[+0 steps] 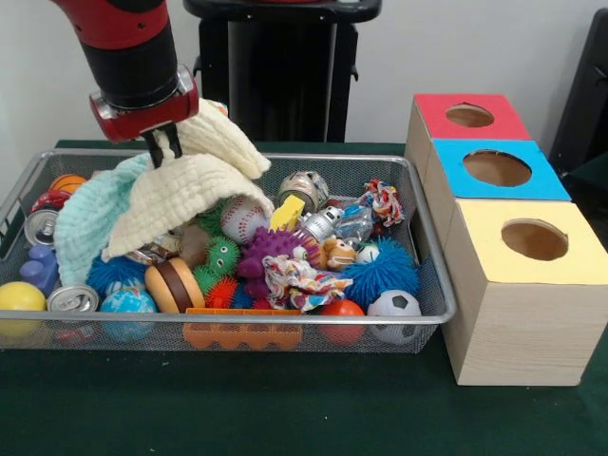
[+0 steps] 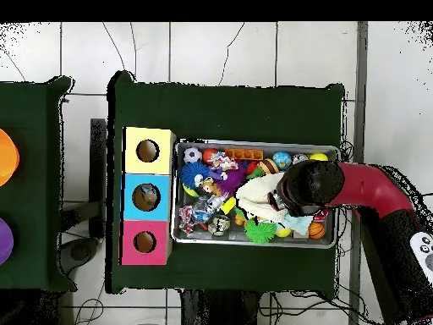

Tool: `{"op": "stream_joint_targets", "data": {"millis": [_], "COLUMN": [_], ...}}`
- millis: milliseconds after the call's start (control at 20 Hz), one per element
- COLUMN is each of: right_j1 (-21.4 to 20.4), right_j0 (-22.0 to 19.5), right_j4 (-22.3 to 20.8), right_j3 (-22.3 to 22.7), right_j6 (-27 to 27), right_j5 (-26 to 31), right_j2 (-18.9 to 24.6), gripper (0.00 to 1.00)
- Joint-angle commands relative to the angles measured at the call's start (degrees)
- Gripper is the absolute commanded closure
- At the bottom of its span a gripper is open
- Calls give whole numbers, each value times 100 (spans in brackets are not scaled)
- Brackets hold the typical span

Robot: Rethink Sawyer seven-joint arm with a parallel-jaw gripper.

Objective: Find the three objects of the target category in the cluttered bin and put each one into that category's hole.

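Arm (image 1: 128, 43): a thick cylindrical link, glossy red at the top and matte black below, ending in a red collar with a thin silver band along its lower edge. Gripper (image 1: 163, 144): two short, dark, narrow fingers (image 1: 153, 148) projecting just below the collar. Pedestal (image 1: 280, 71): black, with a flat black plate on top and upright black panels beneath, standing well to the right of the collar in the front view. In the overhead view the arm (image 2: 372, 188) appears as a curved red link that joins a rounded black end cap (image 2: 309, 186); a broad black link (image 2: 406, 271) beside it carries a small white panel with dark markings.
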Motion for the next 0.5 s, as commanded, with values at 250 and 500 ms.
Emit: {"op": "stream_joint_targets", "data": {"millis": [250, 500], "right_j1": [-37, 69], "right_j0": [227, 274], "right_j4": [333, 339], "right_j3": [-219, -399], "right_j6": [1002, 810], "right_j5": [93, 42], "right_j2": [-709, -787], "gripper": [100, 100]}}
